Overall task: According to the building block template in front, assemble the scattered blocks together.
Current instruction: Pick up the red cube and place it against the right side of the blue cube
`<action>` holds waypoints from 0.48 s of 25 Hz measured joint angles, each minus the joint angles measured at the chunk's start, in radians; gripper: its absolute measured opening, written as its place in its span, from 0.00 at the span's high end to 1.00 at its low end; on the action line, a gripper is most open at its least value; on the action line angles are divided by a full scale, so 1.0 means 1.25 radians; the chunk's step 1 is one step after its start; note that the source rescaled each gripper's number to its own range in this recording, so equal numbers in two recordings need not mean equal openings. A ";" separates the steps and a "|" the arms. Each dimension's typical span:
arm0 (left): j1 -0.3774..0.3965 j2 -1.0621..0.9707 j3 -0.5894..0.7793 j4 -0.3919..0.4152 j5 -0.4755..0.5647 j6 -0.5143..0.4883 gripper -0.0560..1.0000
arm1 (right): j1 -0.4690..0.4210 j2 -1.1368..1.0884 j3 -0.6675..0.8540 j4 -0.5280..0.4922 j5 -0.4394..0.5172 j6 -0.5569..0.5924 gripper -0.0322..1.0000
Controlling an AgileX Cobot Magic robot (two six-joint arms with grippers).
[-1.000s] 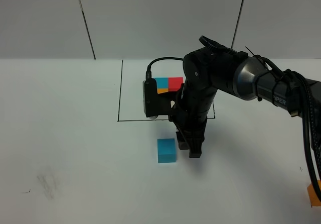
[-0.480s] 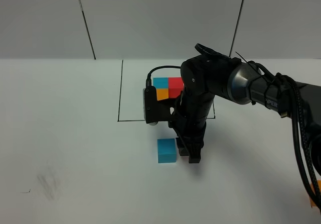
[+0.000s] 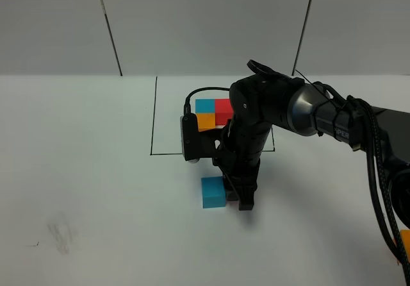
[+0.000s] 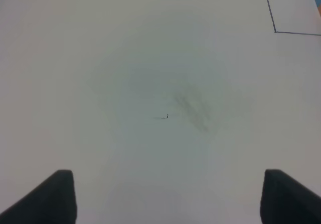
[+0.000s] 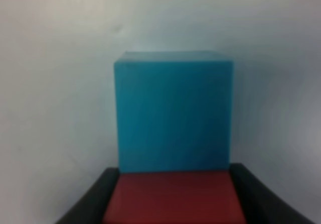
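Right gripper [image 3: 238, 199] is down on the table [image 3: 96, 190], jaws closed tight on the red cube [image 5: 173, 199]. The black fingers [image 5: 98, 196] hug both its flanks. The red cube's front face presses flush against the blue cube [image 5: 173, 118], no gap showing in the wrist view. From the high camera the red cube is hidden behind the fingers, and the blue cube sits just outside the near line of the outline [image 3: 154, 116].

Left gripper [image 4: 173, 196] hangs over bare table with its jaws standing wide and nothing between them. A faint grey smudge [image 4: 193, 106] lies on the surface below it.

The cubes are matte, sharp-edged and evenly coloured. The table is flat white. The outline is a thin black rectangle, slightly uneven.

The template [image 3: 213, 113] sits inside the outline at its far side, as a tidy L of blue, red and orange. The arm hides part of it. An orange shape [image 3: 406, 244] peeks in at the far right edge, cut off by the frame and well apart from the rest.

A second ago there was a clear gap between the fingers and the blue cube. The gripper has since slid left and that gap is closed. The blue cube has not shifted. The arm now uncovers more of the template's orange square.
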 joint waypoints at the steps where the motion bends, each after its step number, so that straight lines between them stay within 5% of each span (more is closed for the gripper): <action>1: 0.000 0.000 0.000 0.000 0.000 0.000 0.33 | 0.000 0.000 0.000 0.001 -0.001 -0.003 0.96; 12: 0.000 0.000 0.000 0.000 0.000 0.000 0.33 | 0.000 0.013 0.000 0.004 -0.004 -0.011 0.96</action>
